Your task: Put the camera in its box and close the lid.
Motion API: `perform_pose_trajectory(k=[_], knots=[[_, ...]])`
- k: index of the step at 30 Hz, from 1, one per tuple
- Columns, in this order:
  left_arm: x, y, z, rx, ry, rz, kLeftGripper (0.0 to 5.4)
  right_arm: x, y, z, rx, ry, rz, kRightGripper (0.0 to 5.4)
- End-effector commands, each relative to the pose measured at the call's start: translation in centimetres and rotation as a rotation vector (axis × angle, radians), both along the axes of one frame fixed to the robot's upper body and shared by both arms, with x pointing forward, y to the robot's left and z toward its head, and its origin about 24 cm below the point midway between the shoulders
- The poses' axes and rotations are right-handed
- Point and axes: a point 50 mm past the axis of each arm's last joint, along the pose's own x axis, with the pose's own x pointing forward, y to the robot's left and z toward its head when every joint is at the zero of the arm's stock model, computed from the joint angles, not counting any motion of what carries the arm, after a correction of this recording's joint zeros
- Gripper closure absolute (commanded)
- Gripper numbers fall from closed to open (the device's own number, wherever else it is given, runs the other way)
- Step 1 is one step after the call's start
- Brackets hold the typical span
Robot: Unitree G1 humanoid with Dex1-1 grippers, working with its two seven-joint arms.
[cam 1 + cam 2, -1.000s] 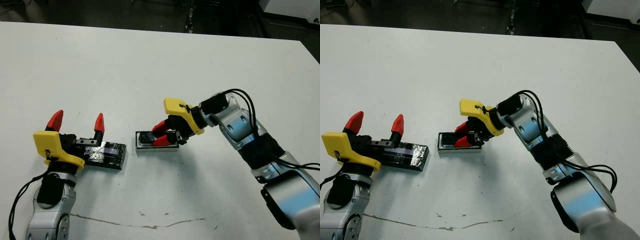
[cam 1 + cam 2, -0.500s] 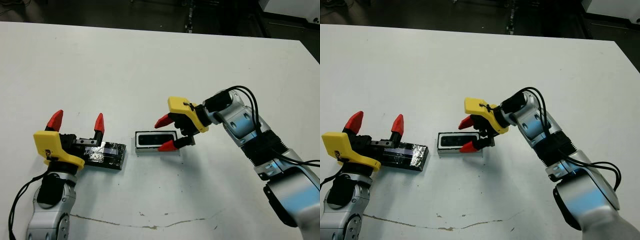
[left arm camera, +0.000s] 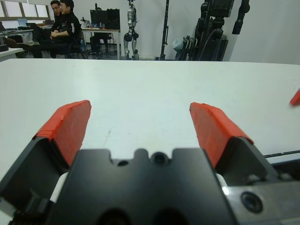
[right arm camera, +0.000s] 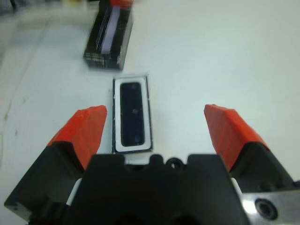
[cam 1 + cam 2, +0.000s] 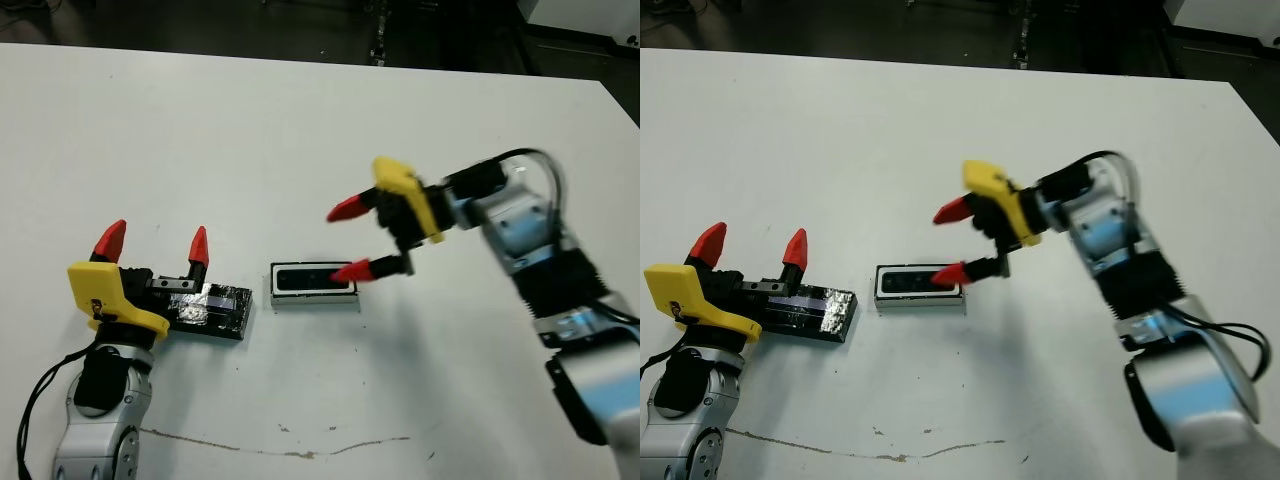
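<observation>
Nearest the table's (image 5: 300,120) front edge, toward the front left corner, the left gripper (image 5: 155,245) rests low with its two red fingers spread apart and nothing between them. Its black body sits at the left end of the lid (image 5: 212,311), which lies flat on the table with its foil top up. Just to the right of the lid, apart from it by a narrow strip of table, stands the box (image 5: 314,284), long side parallel to the front edge. The camera (image 5: 313,279) lies flat inside it, dark against the white rim, and the box is uncovered. Above and to the right of the box hangs the right gripper (image 5: 350,240), fingers wide apart and empty; its lower red tip shows over the box's right end, the upper one farther back over bare table. In the right wrist view the box and camera lie between the two spread fingers (image 4: 84,130), with the lid beyond. Past the far edge, people (image 3: 63,21) sit among stands.
</observation>
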Motion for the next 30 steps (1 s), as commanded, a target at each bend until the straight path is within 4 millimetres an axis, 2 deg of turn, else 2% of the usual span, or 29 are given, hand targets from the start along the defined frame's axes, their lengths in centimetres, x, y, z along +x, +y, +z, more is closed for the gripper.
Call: perform_pose_trajectory(k=[1,6,11,14,21,26,30], knots=[[-0.3,0.3,0.0,0.012,0.005,0.002,0.00,-1.2,-2.5,0.1,0.106,-0.035,-0.156,0.01],[-0.3,0.5,0.4,0.014,-0.019,0.014,0.00,-3.8,-4.7,-0.5,0.237,-0.103,-0.426,0.01],[-0.2,1.1,1.2,0.046,-0.084,-0.008,0.00,-6.4,-6.3,-2.6,0.288,-0.192,-0.687,0.64],[-0.3,1.6,2.0,0.092,-0.109,-0.035,0.00,-7.9,-6.8,-3.9,0.360,-0.178,-0.822,1.11],[-0.5,2.6,4.0,0.191,-0.137,-0.158,0.00,-10.3,-6.9,-6.8,0.446,-0.145,-1.023,2.29],[-0.2,3.8,5.9,0.291,-0.102,-0.356,0.00,-11.3,-6.5,-8.7,0.522,-0.110,-1.120,3.11],[0.4,4.7,7.8,0.447,-0.037,-0.477,0.00,-11.7,-6.1,-9.7,0.558,-0.078,-1.153,3.75]])
